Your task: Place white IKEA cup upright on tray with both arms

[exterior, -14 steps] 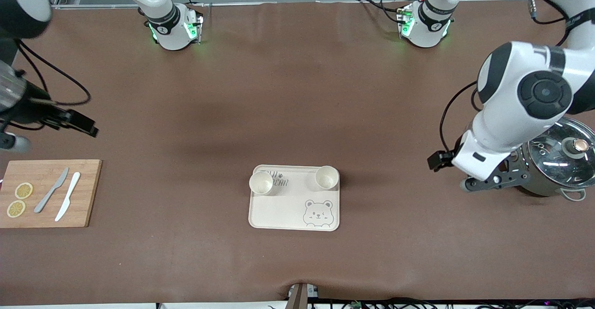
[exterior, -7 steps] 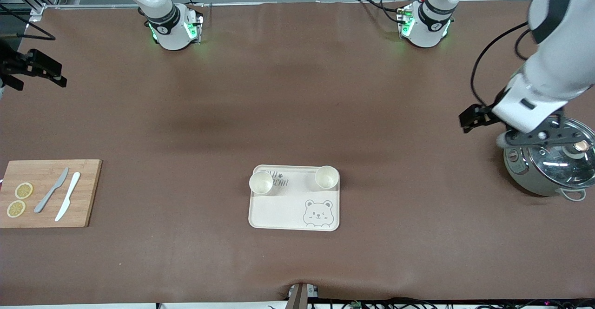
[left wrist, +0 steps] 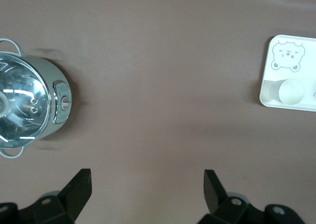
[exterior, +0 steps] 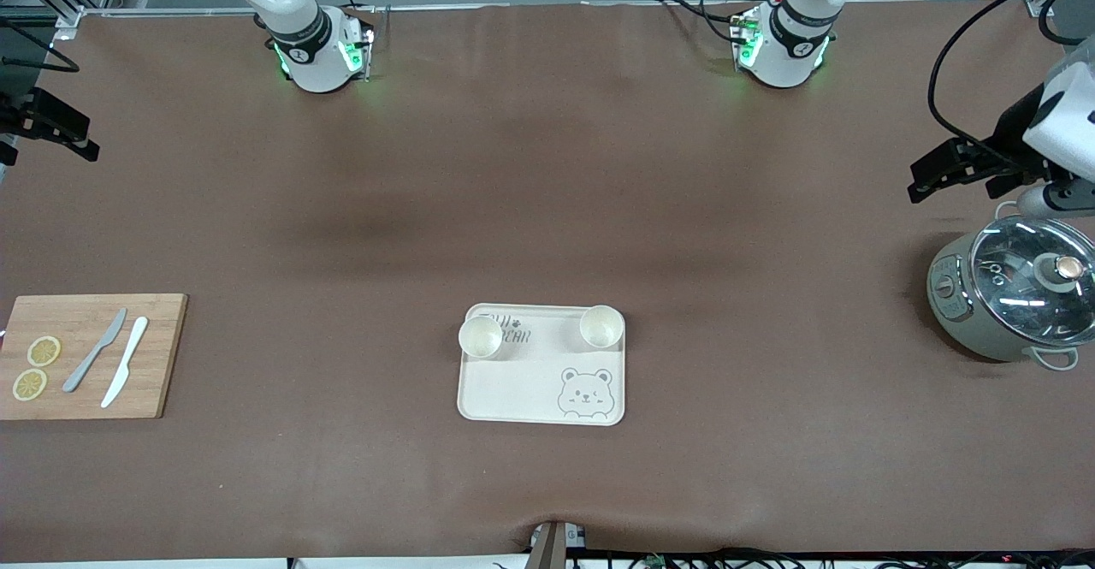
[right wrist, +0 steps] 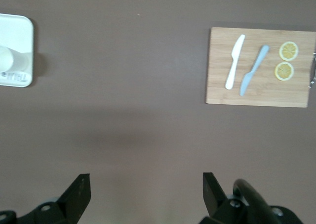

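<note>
Two white cups stand upright on the tray (exterior: 541,381); one cup (exterior: 480,337) sits in the corner toward my right arm's end, and the other cup (exterior: 601,326) sits in the corner toward my left arm's end; both are on the tray's edge farther from the front camera, and the bear face is on the nearer part.

My left gripper (left wrist: 146,187) is up in the air over bare table, with its fingers (left wrist: 79,187) spread wide and nothing between them; the pot (exterior: 1014,287) with its glass lid is just beside them, and the tray is well apart from them.

My right gripper (right wrist: 144,189) hangs over bare table too, fingers (right wrist: 79,189) wide apart and holding nothing; the wooden board (exterior: 90,355) with two knives and two lemon slices is near them; the tray is well apart.
</note>
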Controlling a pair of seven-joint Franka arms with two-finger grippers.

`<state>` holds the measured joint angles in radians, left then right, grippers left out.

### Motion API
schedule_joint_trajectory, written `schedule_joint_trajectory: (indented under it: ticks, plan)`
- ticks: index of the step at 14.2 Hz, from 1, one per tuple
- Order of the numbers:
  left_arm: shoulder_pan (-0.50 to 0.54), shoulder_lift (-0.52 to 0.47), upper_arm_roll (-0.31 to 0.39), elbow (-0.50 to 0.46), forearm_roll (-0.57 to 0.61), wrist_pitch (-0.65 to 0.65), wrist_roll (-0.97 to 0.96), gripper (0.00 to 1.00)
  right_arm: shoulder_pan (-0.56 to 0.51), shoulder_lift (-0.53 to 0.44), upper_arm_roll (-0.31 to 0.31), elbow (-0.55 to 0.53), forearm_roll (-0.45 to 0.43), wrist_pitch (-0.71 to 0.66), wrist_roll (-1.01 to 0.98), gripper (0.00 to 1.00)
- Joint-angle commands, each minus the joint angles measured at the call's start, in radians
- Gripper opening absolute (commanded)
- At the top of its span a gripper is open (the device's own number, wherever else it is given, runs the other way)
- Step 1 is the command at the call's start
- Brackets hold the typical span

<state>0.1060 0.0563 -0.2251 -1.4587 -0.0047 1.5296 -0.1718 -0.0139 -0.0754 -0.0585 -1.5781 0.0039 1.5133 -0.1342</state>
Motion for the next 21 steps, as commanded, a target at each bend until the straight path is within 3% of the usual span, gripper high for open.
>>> schedule_joint_trajectory:
  ticks: [1,10,21]
  plan:
    - [0.023,-0.038,-0.007,-0.037,-0.02,0.0,0.008,1.0,-0.02,0.003,0.016,0.012,0.028,-0.013,0.014,1.0]
    - [0.023,0.057,0.01,0.059,0.017,-0.011,0.006,1.0,0.002,0.003,0.017,0.012,-0.033,-0.008,0.054,1.0]
    - [0.014,0.059,-0.003,0.054,0.121,-0.023,0.029,1.0,-0.017,0.009,0.012,0.013,-0.019,0.001,0.056,1.0]
